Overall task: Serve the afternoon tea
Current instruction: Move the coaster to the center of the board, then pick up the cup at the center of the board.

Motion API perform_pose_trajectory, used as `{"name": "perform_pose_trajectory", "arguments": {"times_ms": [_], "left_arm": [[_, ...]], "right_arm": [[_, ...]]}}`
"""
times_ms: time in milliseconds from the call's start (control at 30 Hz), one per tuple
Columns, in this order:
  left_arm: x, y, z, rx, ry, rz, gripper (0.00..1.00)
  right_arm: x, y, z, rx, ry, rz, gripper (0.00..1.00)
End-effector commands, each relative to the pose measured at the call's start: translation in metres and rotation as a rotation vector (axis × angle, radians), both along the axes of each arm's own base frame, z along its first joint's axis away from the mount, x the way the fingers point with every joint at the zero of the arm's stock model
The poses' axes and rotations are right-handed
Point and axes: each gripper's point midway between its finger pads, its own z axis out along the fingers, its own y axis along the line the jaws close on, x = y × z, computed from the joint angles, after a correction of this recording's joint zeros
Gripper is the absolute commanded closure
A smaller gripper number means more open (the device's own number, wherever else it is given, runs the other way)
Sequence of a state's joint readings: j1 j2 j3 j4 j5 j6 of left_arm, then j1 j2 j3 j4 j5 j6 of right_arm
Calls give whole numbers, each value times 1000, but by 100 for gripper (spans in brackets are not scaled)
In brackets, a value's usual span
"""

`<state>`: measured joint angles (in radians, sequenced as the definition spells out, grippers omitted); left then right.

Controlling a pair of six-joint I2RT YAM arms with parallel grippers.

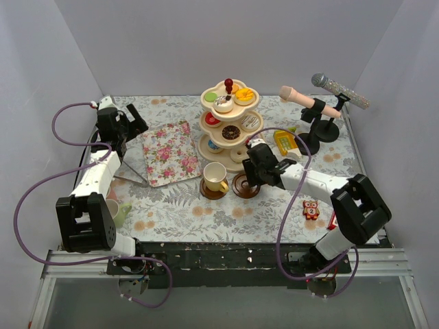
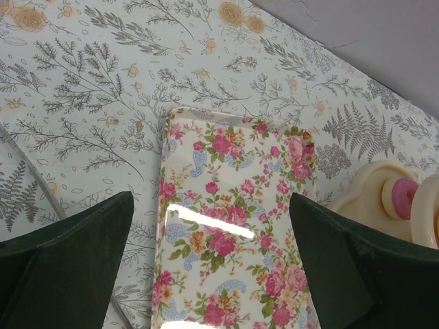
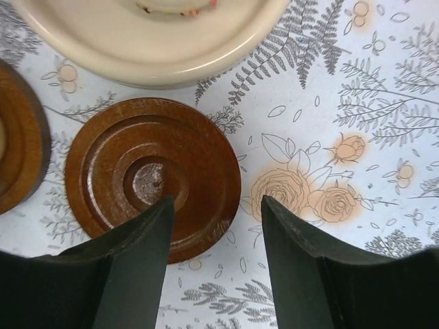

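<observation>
Empty saucer (image 3: 152,175): centre-left of the right wrist view, its right rim between the parted, empty jaws of the right gripper (image 3: 216,205). Left gripper (image 2: 211,199): likewise spread, over the floral tray (image 2: 233,226), well apart from the saucer; right arm nearer.

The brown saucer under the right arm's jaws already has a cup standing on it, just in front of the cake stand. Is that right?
Not quite: the brown saucer under the right gripper and its open jaws is empty, as the right wrist view shows. It does lie just in front of the three-tier stand. The cream cup stands on the neighbouring saucer.
</observation>
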<state>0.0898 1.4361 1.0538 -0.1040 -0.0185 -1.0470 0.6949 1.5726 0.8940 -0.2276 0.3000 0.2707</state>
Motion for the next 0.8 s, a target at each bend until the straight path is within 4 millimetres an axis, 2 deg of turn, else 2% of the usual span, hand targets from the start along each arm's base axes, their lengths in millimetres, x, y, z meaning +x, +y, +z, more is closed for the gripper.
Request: {"name": "perform_pose_trajectory", "arguments": {"times_ms": [0, 133, 200, 333, 467, 633, 767], "left_arm": [[3, 6, 17, 21, -38, 18, 2], [0, 9, 19, 53, -33, 53, 2], [-6, 13, 16, 45, -1, 91, 2], [-40, 25, 0, 31, 111, 206, 2], [-82, 29, -8, 32, 207, 249, 2], [-125, 46, -16, 109, 331, 336, 2], [-154, 55, -46, 87, 487, 387, 2]], "right_arm": [[12, 14, 60, 91, -109, 44, 38], [9, 20, 105, 138, -206, 79, 37], [7, 26, 133, 181, -269, 101, 38], [8, 32, 164, 232, -347, 122, 39], [11, 39, 181, 260, -400, 155, 39], [12, 46, 188, 289, -438, 198, 39], [8, 56, 198, 362, -476, 239, 39]]}}
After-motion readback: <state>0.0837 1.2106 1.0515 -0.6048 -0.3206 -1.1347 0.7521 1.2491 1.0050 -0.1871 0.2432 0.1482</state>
